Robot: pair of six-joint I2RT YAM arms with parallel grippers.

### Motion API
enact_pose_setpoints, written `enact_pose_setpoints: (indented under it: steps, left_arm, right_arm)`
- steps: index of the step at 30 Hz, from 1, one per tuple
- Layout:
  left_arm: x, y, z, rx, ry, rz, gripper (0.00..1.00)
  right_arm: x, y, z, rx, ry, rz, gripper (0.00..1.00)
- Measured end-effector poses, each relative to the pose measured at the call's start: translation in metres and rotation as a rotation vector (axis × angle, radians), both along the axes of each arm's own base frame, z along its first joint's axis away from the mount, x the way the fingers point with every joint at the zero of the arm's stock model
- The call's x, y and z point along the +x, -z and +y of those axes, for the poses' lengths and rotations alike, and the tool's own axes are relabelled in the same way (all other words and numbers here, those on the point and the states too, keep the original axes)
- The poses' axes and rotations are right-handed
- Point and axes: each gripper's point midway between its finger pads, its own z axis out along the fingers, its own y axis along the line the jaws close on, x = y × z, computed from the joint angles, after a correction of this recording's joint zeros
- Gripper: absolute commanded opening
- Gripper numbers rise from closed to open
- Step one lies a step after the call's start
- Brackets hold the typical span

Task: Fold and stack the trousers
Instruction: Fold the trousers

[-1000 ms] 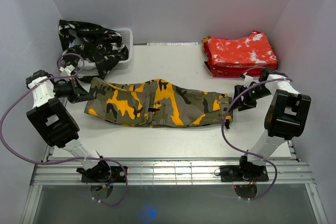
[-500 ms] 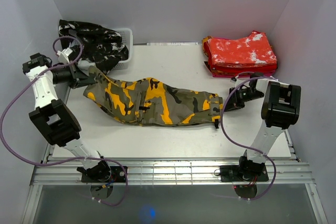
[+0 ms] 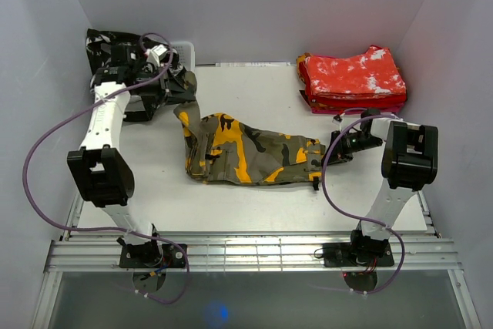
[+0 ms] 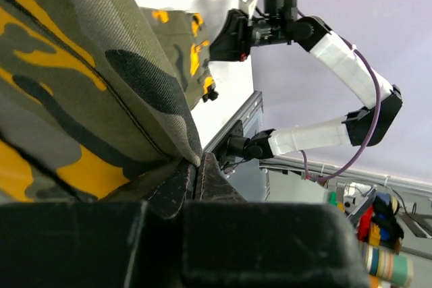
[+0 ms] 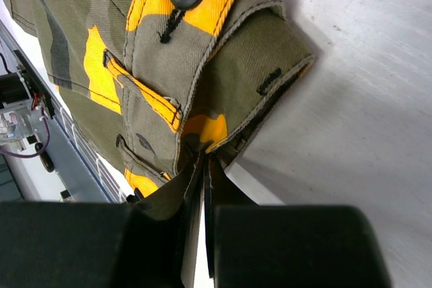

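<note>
Olive trousers (image 3: 254, 156) with orange-yellow and black patches lie crumpled across the middle of the table (image 3: 254, 98). Their left end rises off the table to my left gripper (image 3: 171, 88), which is shut on it near the back left. In the left wrist view the cloth (image 4: 81, 79) runs into the closed left gripper (image 4: 196, 166). My right gripper (image 3: 337, 146) is shut on the buttoned waist corner at the right end. The right wrist view shows that corner (image 5: 202, 65) pinched in the right gripper (image 5: 204, 156), low on the table.
Red-and-white trousers (image 3: 354, 78) lie folded at the back right. Black-and-white trousers (image 3: 123, 55) spill out of a white basket (image 3: 186, 53) at the back left, just behind my left gripper. Grey walls close in the sides and back.
My left arm has swung from the left edge to the back and right, lifting the trousers' left end and bunching them shorter. My right gripper has shut on the waist corner.
</note>
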Motion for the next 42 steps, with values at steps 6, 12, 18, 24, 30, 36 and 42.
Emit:
enact_pose_setpoints:
  steps: [6,12,18,24,30,36,42]
  left_arm:
    - [-0.003,0.004,-0.073,-0.010,0.124,-0.046,0.00]
    - [-0.014,0.025,-0.140,-0.002,0.216,-0.038,0.00]
    - [-0.021,0.050,-0.184,0.024,0.230,-0.023,0.00]
    - [-0.027,0.080,-0.225,0.084,0.221,0.020,0.00]
    - [-0.036,0.127,-0.266,0.170,0.216,0.107,0.00]
    - [-0.048,0.144,-0.285,0.207,0.197,0.142,0.00]
    - [-0.045,0.143,-0.292,0.209,0.167,0.133,0.00]
  right_arm:
    - [0.001,0.000,0.005,0.002,-0.003,-0.002,0.08]
    - [0.000,0.000,0.010,-0.001,-0.014,-0.002,0.08]
    - [0.000,-0.001,0.016,-0.007,-0.033,-0.014,0.08]
    - [0.000,-0.001,0.022,-0.008,-0.045,-0.017,0.08]
    - [0.000,0.000,0.023,-0.013,-0.049,-0.018,0.08]
    - [0.000,0.001,0.022,-0.023,-0.051,-0.018,0.08]
    - [0.000,0.001,0.014,-0.076,-0.051,-0.030,0.12]
